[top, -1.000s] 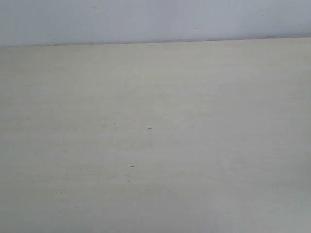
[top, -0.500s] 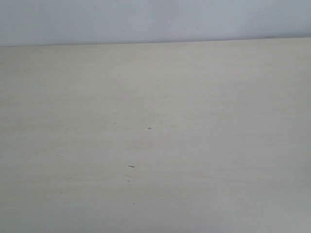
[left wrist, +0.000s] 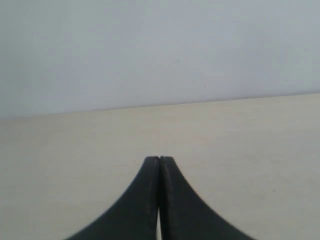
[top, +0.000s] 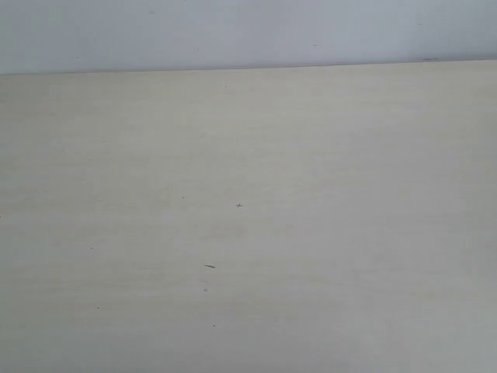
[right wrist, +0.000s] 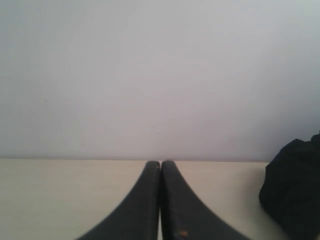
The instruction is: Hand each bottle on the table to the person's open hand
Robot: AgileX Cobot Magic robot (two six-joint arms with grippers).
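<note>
The cream-beige table (top: 311, 194) fills the exterior view, and no bottle, hand or arm shows on it. The four bottles are out of view in every frame. My left gripper (left wrist: 159, 159) is shut with nothing between its black fingers, above the tabletop (left wrist: 250, 135). My right gripper (right wrist: 160, 163) is likewise shut and holds nothing, its tips level with the far table edge (right wrist: 60, 161). Neither gripper appears in the exterior view.
A pale grey-white wall (top: 233, 31) stands behind the table's far edge. A few tiny dark specks (top: 210, 266) mark the tabletop. A black, blurred object (right wrist: 295, 190) sits at one side of the right wrist view.
</note>
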